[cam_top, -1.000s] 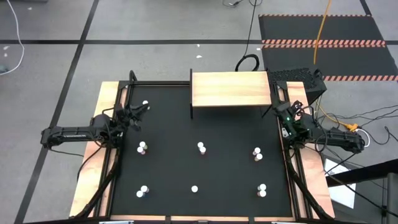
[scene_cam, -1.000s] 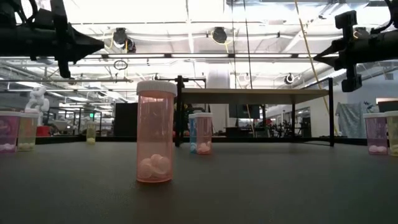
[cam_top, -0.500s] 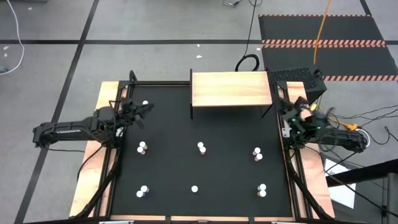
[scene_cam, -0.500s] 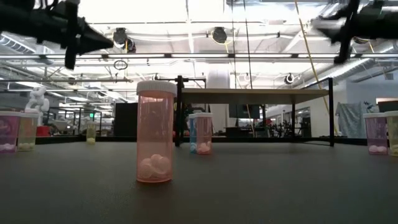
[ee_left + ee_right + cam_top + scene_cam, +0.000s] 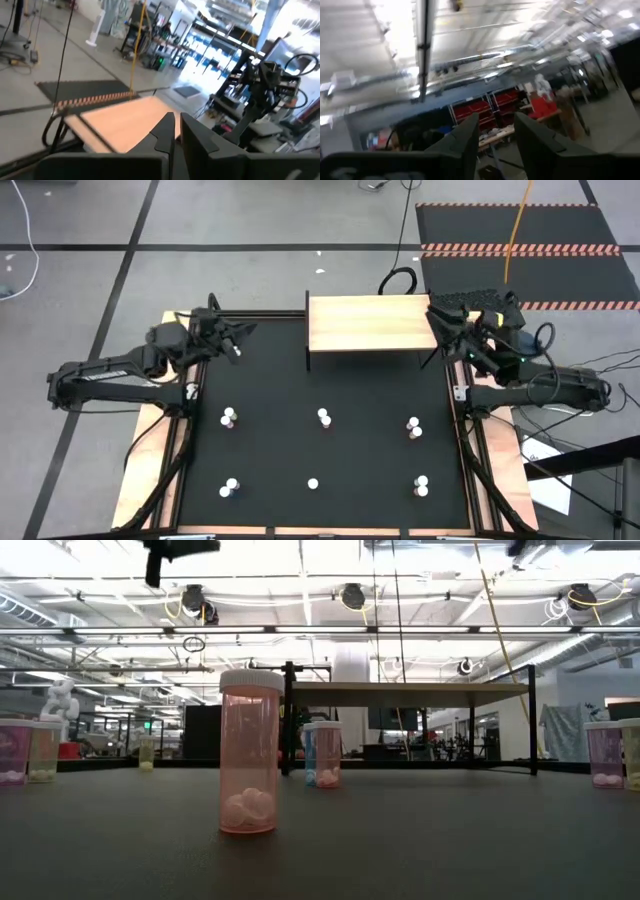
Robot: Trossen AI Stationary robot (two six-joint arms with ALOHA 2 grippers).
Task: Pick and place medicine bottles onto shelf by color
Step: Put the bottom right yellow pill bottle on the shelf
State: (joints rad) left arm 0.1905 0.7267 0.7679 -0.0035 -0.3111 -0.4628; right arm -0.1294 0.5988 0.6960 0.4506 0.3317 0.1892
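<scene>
The light-wood shelf (image 5: 370, 324) stands on thin black legs at the table's far edge; it also shows in the low view (image 5: 405, 693) and the left wrist view (image 5: 125, 122). Several white-capped bottles stand upright on the black table, among them an orange-pink one (image 5: 248, 755), a blue one (image 5: 311, 754) beside a pink one (image 5: 328, 754), and others (image 5: 229, 417) (image 5: 323, 417) (image 5: 413, 425). My left gripper (image 5: 236, 334) hangs shut and empty above the far left corner. My right gripper (image 5: 437, 318) hangs slightly open and empty by the shelf's right end.
More bottles stand along the near row (image 5: 230, 487) (image 5: 313, 484) (image 5: 421, 485). One small bottle (image 5: 236, 351) stands close below my left gripper. Pale wooden strips (image 5: 160, 430) edge the table. Cables and a dark box (image 5: 490, 305) lie beyond the far right corner.
Both arms have risen and swung toward the table's far edge. My left gripper has gone up and toward the far left corner. My right gripper has gone up and toward the shelf's right end. In the low view both have climbed nearly out of the picture's top.
</scene>
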